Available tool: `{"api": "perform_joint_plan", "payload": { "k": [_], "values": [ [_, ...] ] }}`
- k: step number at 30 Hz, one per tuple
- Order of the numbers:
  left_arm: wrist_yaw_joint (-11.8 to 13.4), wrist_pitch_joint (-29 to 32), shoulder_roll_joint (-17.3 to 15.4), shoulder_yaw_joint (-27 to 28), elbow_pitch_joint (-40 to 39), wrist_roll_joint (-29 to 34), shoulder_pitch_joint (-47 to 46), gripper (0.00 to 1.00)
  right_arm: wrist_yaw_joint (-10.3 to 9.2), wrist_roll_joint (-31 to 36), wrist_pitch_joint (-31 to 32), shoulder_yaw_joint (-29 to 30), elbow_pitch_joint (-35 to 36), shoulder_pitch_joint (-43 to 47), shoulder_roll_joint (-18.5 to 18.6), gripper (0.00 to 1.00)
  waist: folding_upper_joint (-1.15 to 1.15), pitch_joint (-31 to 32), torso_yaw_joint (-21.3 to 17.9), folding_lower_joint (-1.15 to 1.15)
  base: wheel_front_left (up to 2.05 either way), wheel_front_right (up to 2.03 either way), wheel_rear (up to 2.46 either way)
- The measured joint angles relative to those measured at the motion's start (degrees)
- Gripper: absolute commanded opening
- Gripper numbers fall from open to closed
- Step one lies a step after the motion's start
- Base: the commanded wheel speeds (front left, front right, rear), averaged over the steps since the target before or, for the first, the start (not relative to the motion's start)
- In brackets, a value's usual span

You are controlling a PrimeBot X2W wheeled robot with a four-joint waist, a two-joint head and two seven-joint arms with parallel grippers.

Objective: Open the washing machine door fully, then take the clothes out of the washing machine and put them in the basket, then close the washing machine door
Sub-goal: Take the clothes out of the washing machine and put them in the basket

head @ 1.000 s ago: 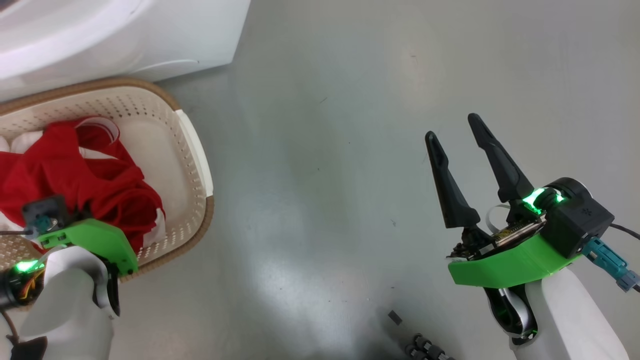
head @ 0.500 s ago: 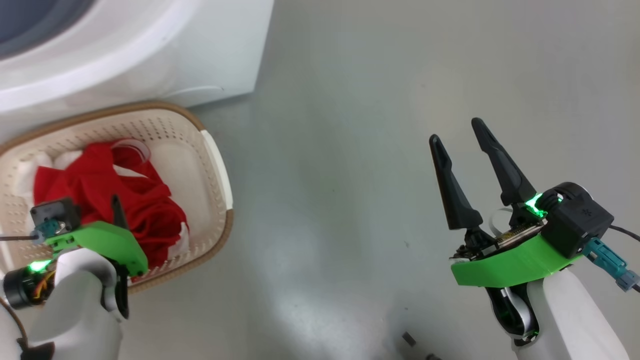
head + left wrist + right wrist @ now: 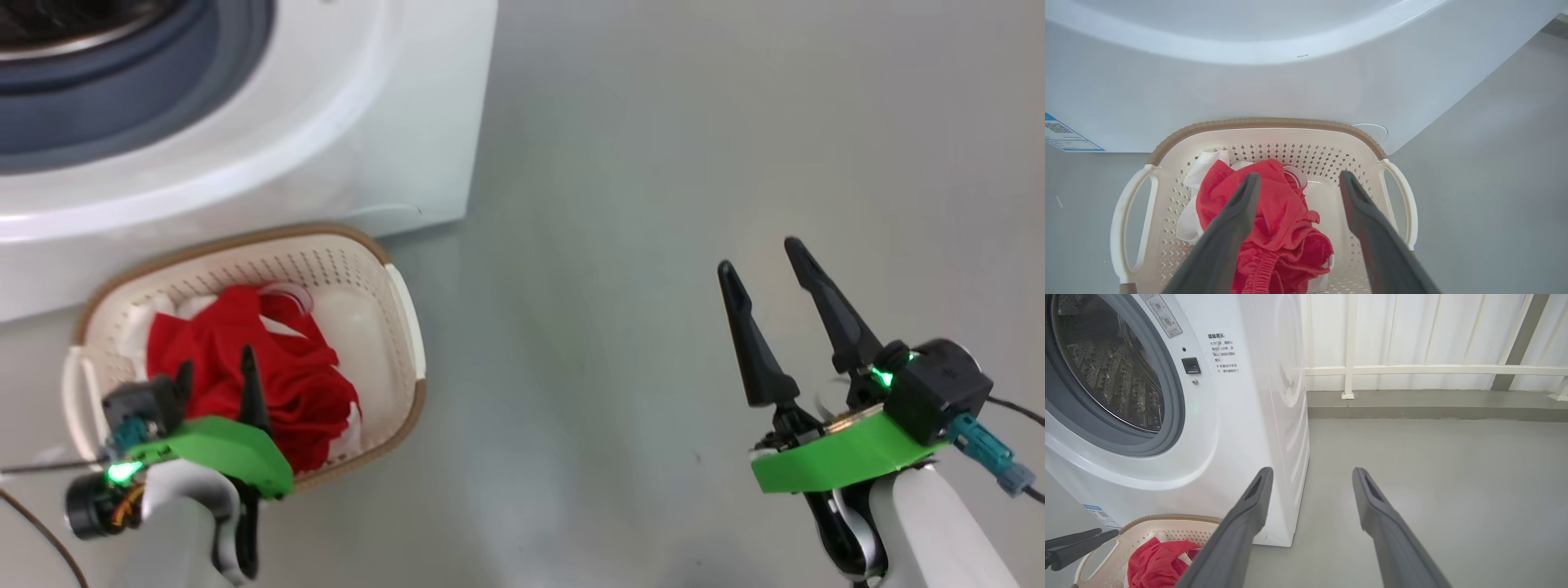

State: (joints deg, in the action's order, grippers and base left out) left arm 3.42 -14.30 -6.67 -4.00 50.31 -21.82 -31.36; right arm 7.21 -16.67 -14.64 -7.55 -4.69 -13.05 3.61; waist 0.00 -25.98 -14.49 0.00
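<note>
Red clothes [image 3: 253, 384] lay heaped in the basket [image 3: 245, 238], set on the floor [image 3: 612, 204] at 6 o'clock of the washing machine [image 3: 343, 147] opening for short transfers. Left gripper [image 3: 216, 361] hovered just above the heap, jaws wide, nothing held, so the drop looked done. Right gripper [image 3: 758, 256] wide, empty, parked clear at 3 o'clock of the basket. Drum [image 3: 1114, 375] looked empty; door closing judged next

Light is bright, soft and even, with only faint shadows. The grey floor [image 3: 653, 245] carries a pale, hazy sheen in the head view, where two small green lamps [image 3: 880, 377] glow. The wrist views' wide lens bows the washing machine [image 3: 1290, 81] front, and the near dark fingers [image 3: 1241, 531] look soft.
</note>
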Motion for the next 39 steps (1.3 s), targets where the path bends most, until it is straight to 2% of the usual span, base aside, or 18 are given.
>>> {"api": "perform_joint_plan", "payload": {
  "k": [5, 10, 19, 31, 39],
  "values": [
    [-0.67, 0.00, 1.16, 1.14, -7.33, 1.70, 4.91, 1.00, 0.00, 0.71, 0.01, 1.10, -0.54, 1.46, 0.36, 1.00, 0.00, 3.32, 1.29, 0.00, 0.00, 0.00, 0.00],
    [-4.55, 0.00, 2.43, 1.31, -15.40, 4.44, 9.49, 1.00, 0.00, 1.67, 0.01, 1.58, -0.97, 2.62, 0.37, 1.00, 0.00, 6.64, 2.60, 0.00, 0.00, 0.00, 0.00],
    [-5.91, 0.00, 3.79, 4.32, -26.79, 7.62, 17.27, 1.00, 0.00, 3.79, 0.01, 2.82, -1.67, 5.45, 0.38, 1.00, 0.00, 12.56, 4.33, 0.00, 0.00, 0.00, 0.00],
    [-5.76, -0.01, 4.11, 6.47, -35.75, 8.31, 25.54, 1.00, 0.00, 5.63, 0.01, 4.94, -1.11, 10.43, 0.66, 1.00, 0.00, 19.50, 4.98, 0.00, 0.00, 0.00, 0.00],
    [-3.18, -0.01, 4.12, 7.03, -40.87, 6.58, 31.43, 1.00, 0.00, 7.38, 0.01, 6.77, 0.74, 13.88, 0.63, 1.00, 0.00, 23.44, 4.95, 0.00, 0.00, 0.00, 0.00]
  ]
}}
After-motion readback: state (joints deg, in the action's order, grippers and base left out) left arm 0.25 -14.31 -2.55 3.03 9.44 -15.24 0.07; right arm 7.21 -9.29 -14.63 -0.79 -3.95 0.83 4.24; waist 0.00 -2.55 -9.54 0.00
